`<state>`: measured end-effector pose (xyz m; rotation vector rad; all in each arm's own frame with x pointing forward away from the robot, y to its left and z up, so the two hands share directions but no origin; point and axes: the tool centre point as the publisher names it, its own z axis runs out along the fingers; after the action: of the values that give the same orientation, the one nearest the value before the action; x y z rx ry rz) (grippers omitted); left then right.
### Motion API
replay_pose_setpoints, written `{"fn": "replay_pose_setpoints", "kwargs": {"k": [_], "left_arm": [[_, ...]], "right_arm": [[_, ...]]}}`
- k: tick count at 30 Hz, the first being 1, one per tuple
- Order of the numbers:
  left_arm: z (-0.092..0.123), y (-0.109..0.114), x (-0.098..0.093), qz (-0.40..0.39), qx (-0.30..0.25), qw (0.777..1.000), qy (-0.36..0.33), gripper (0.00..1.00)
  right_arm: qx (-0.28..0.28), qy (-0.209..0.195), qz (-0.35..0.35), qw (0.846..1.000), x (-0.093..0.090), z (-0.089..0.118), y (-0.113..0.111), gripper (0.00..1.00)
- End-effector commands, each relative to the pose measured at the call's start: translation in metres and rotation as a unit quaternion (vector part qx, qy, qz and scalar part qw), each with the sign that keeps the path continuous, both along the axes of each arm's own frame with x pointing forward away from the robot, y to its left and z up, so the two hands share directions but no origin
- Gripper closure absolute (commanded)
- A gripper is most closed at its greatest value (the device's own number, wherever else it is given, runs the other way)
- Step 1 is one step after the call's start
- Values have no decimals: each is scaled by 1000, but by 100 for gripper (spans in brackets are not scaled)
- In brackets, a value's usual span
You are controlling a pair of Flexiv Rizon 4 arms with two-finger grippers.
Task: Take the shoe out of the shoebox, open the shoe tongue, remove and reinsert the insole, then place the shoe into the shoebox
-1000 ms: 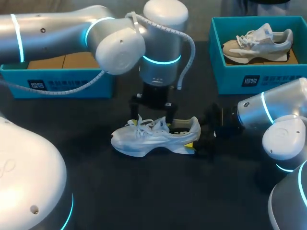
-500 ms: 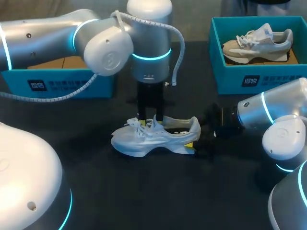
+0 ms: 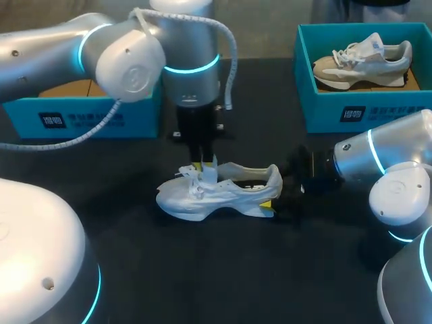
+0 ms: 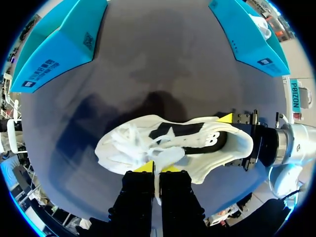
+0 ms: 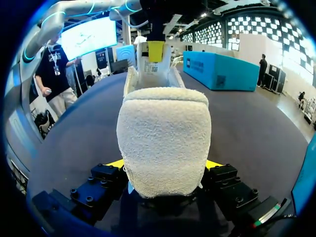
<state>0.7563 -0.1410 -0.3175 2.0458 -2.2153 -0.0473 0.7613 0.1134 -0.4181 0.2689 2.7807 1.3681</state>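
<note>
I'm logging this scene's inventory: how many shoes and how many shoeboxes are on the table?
Shoes: 2 (white shoe, beige shoe)
Shoeboxes: 2 (left shoebox, right shoebox)
Total: 4

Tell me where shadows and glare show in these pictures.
Head view: cyan rings glow on the left arm and right arm; the left's white shell shows glare. Left wrist view: a dark shadow lies on the table beyond the white shoe. Right wrist view: its heel is evenly lit, shaded underneath.
</note>
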Motion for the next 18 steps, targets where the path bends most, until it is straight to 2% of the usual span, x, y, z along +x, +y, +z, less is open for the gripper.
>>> {"fn": "replay_pose_setpoints", "kwargs": {"k": [1,8,18], "left_arm": [[3,21,-6,10,-20,1000,-6,100],[-8,39,-11,27,-1,1000,1,100],[-36,54,-13,45,26,999,17,100]], "right_arm": [[-1,0,0,1000,2,-3,-2,100],[-1,0,0,1000,2,-3,-2,100],[-1,0,0,1000,2,-3,-2,100]]}}
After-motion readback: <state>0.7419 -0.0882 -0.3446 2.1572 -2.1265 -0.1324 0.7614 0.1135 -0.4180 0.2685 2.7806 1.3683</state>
